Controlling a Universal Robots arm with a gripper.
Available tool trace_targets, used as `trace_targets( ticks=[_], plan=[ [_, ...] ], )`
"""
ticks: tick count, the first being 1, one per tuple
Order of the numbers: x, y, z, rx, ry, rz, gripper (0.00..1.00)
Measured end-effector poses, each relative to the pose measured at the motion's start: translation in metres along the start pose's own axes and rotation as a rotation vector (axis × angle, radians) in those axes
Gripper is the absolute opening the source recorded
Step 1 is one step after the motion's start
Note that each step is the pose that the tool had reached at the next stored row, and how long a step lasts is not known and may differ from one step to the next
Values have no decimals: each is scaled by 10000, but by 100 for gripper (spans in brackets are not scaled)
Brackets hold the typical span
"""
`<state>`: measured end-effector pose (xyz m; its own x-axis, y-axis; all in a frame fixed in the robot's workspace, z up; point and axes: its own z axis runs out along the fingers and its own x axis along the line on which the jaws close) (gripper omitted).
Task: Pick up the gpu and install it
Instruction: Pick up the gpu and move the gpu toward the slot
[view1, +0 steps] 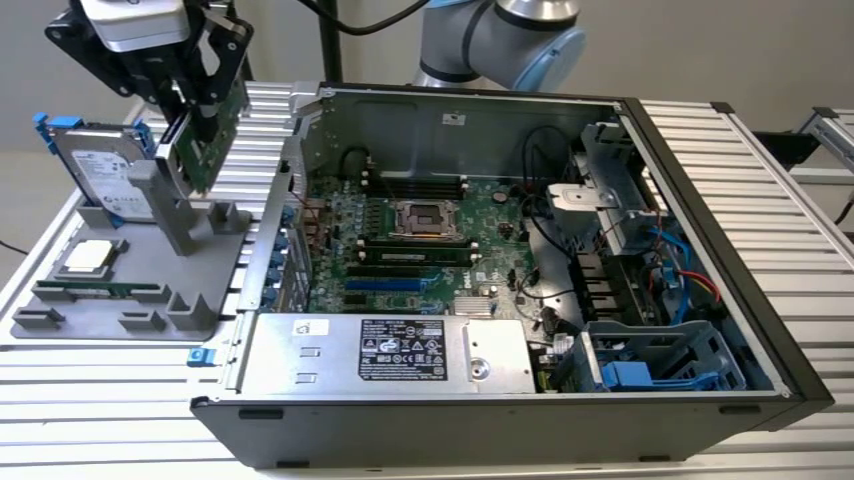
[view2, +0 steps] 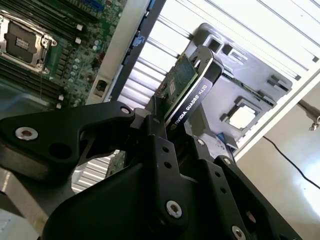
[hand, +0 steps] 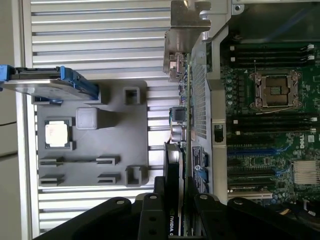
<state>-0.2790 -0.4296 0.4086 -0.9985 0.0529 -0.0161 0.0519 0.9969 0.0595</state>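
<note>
The gpu hangs in the air at the exterior view's left, above the grey holder tray, with my gripper shut on its upper part. It is a green card with a black cooler, tilted slightly. In the second wrist view the gpu sticks out from between the black fingers. In the first wrist view the gpu is edge-on, its silver bracket at the far end, running along the case wall beside the motherboard. The open computer case lies to the exterior view's right.
On the tray stand a silver hard drive with blue tabs, a processor chip and a narrow memory stick. Inside the case are the motherboard with blue slots, a power supply, cables and drive cages.
</note>
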Motion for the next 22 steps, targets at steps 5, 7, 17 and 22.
trace_targets(
  ticks=[5,7,17,22],
  plan=[
    [-48,2,1,0,0,0,0],
    [-67,3,1,0,0,0,0],
    [-160,8,3,0,1,-1,0],
    [-205,10,4,0,0,-1,0]
  ],
)
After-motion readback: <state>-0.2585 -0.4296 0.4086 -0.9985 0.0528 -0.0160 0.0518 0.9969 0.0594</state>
